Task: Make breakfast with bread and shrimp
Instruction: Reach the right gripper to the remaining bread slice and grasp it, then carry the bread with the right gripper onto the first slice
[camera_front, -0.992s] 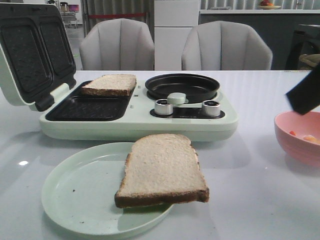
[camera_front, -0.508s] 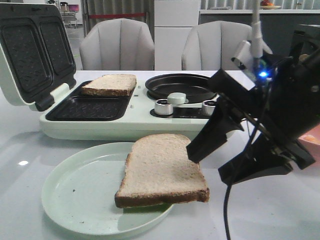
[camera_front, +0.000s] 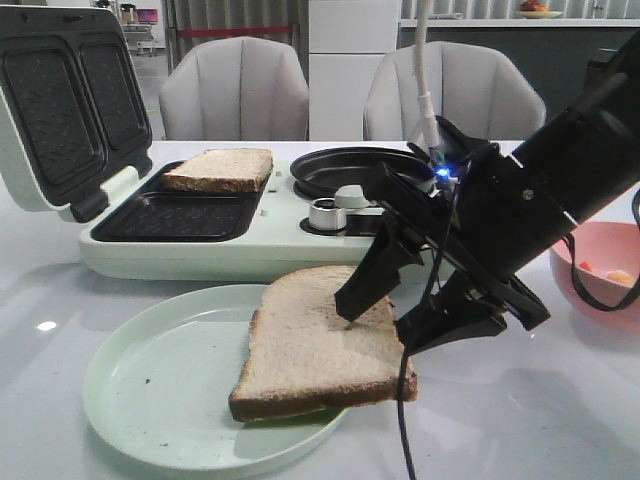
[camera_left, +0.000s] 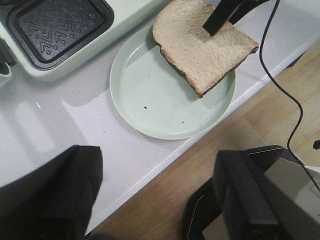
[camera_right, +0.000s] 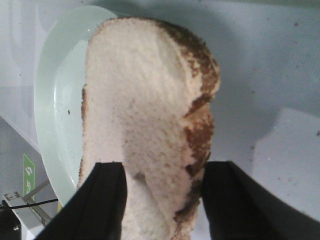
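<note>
- Straddling the near slice of pale beige bread with a dark brown crust (camera_front: 320, 345), the black right gripper (camera_front: 385, 320) has one finger over the crumb and the other past the slice's outer edge; its jaws are spread and not yet closed on anything.
- That slice lies partly on the round pale green plate (camera_front: 150, 400), with one corner overhanging the rim towards the right arm. The overhang looks like what gives the lower finger room to get beneath it.
- In the right wrist view the slice (camera_right: 145, 125) fills the gap between the two dark fingers (camera_right: 100, 200), so the line-up seems sound for a pinch on the crust edge.
- A second slice of the same bread (camera_front: 220, 168) already sits in the far dark well of the open mint-green sandwich maker (camera_front: 270, 250); the near well is bare.
- Tiny orange-pink shrimp pieces (camera_front: 610, 275) rest in the pink bowl (camera_front: 590, 290) on the robot's right, untouched.
- Hanging back off the table edge above the floor, the left gripper (camera_left: 155, 200) holds nothing, its fingers wide apart.
- Soft bread may tear or fold if squeezed hard.
</note>
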